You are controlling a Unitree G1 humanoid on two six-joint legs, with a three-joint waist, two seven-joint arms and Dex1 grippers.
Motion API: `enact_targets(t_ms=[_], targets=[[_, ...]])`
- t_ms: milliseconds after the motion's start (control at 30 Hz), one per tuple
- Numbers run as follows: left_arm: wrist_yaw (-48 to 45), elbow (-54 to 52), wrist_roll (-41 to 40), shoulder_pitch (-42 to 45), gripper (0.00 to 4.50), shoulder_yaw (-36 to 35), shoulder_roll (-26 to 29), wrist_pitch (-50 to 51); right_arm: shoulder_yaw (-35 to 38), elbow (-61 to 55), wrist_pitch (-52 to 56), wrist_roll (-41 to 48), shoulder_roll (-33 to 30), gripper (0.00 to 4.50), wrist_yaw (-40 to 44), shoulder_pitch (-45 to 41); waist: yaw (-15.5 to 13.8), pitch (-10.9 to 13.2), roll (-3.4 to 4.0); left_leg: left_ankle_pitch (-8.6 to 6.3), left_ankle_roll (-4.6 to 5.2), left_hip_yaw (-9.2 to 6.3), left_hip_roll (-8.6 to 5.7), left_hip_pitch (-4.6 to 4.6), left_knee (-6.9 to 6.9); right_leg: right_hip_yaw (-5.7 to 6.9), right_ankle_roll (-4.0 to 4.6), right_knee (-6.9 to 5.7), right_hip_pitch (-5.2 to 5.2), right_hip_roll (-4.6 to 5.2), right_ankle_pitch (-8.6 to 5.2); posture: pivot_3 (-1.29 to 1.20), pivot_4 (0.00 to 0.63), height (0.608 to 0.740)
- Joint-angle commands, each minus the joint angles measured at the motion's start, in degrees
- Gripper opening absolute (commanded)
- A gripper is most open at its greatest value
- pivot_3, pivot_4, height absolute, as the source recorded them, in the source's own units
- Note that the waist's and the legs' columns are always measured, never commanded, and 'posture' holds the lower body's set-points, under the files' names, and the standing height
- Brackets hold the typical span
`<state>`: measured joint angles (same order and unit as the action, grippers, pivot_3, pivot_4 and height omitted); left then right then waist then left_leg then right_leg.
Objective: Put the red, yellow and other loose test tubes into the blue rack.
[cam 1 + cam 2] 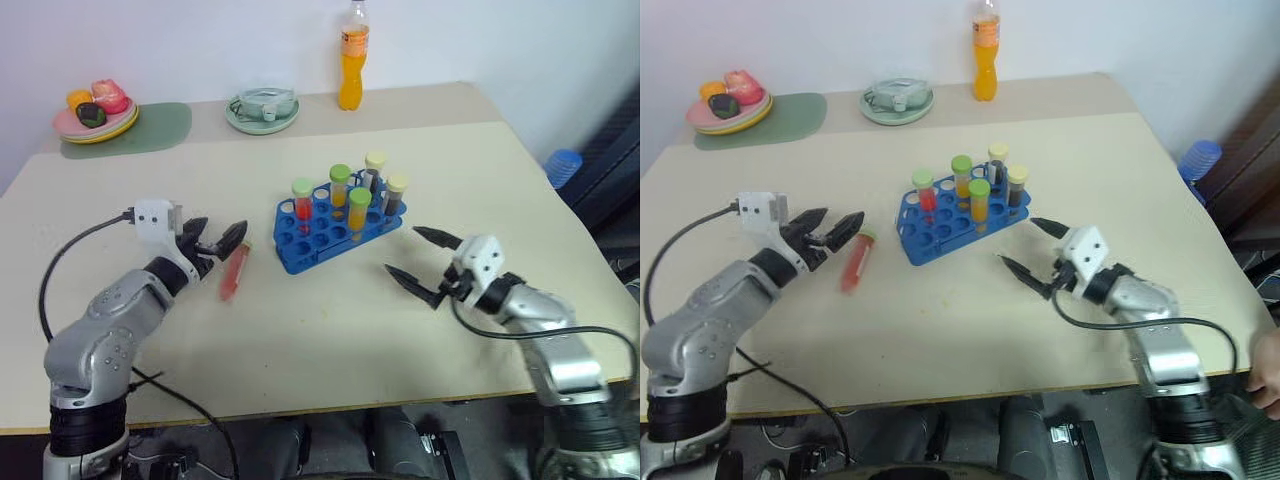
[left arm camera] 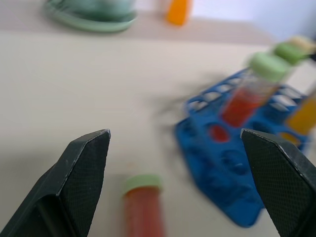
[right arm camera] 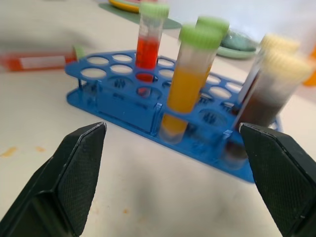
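From the head camera, the blue plastic test-tube rack [image 1: 335, 228] sits mid-table with five capped tubes standing in it: a red-filled one, two orange-filled with green caps, and two dark-filled with cream caps. At the rack's nine o'clock a loose red-filled test tube with a green cap [image 1: 234, 271] lies flat on the beige table [image 1: 330, 340]. The left gripper [image 1: 217, 243] hovers just beside that tube's capped end, its jaws spread wide and empty. At the rack's four o'clock the right gripper [image 1: 425, 258] is also wide open, holding nothing, standing clear of the rack. Far off at twelve o'clock stand an orange drink bottle [image 1: 352, 60] and a pale green dish [image 1: 262, 110], and at ten o'clock a plate of toy fruit [image 1: 95, 112]; the bottle's label is unreadable.

In the left wrist view, the lying tube's green cap shows low between the two black fingers [image 2: 84, 170], with the rack beyond it.

The right wrist view faces the rack, an orange tube nearest; the lying tube, with a white label too small to read, is to the left of the rack.

The step in hand looks to be picking up the last loose tube. Next, the left gripper should lower over the tube's body, close on it, tip it upright and seat it in a free hole.
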<state>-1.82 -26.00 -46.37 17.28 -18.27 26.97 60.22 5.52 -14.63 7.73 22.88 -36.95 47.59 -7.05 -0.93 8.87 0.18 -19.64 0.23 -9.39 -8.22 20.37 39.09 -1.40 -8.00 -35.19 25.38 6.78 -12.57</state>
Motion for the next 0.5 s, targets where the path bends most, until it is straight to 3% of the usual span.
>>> enact_targets(t_ms=[33,133,233,333,500], targets=[[8.0,0.6,-4.4,9.0,4.34,-4.7,0.4,20.5,3.5,-6.4,4.8,6.7,-3.8,4.42,3.8,-1.0,-0.1,0.0,-0.07,0.00,-0.01,-0.01,0.00,0.00,0.01,0.02,0.00,0.00,0.00,0.00,0.00,0.00,0.150,0.740],[11.5,7.6,-5.4,17.9,4.34,-5.4,-0.4,31.3,4.6,-7.0,6.3,7.3,-4.9,4.42,3.1,-2.5,-0.1,0.0,-0.12,0.00,0.00,-0.02,-0.03,-0.01,0.02,0.04,-0.01,0.02,-0.03,0.00,0.00,0.00,0.150,0.740],[16.3,16.5,-12.0,22.9,4.34,-1.7,3.3,32.3,4.8,-7.4,6.9,7.0,-4.7,4.42,2.6,-2.9,0.2,0.0,-0.12,0.01,-0.02,-0.03,-0.02,-0.01,-0.04,0.05,-0.01,-0.02,0.03,0.01,0.00,0.00,0.150,0.740],[21.1,29.2,-21.8,29.0,4.34,7.0,10.7,32.3,4.8,-9.2,7.2,6.6,-4.6,4.42,1.8,-2.3,0.2,0.0,-0.16,0.00,-0.05,-0.04,-0.01,0.03,-0.05,0.04,-0.01,-0.02,0.12,0.00,0.00,0.00,0.150,0.740],[33.8,42.6,-32.0,35.4,4.34,11.6,12.2,32.3,5.9,-11.8,9.8,8.5,-5.0,4.42,1.0,-1.3,0.0,0.0,-0.16,0.00,-0.06,-0.08,-0.06,0.02,0.00,0.03,-0.01,-0.03,0.07,0.02,0.00,0.00,0.150,0.740]])
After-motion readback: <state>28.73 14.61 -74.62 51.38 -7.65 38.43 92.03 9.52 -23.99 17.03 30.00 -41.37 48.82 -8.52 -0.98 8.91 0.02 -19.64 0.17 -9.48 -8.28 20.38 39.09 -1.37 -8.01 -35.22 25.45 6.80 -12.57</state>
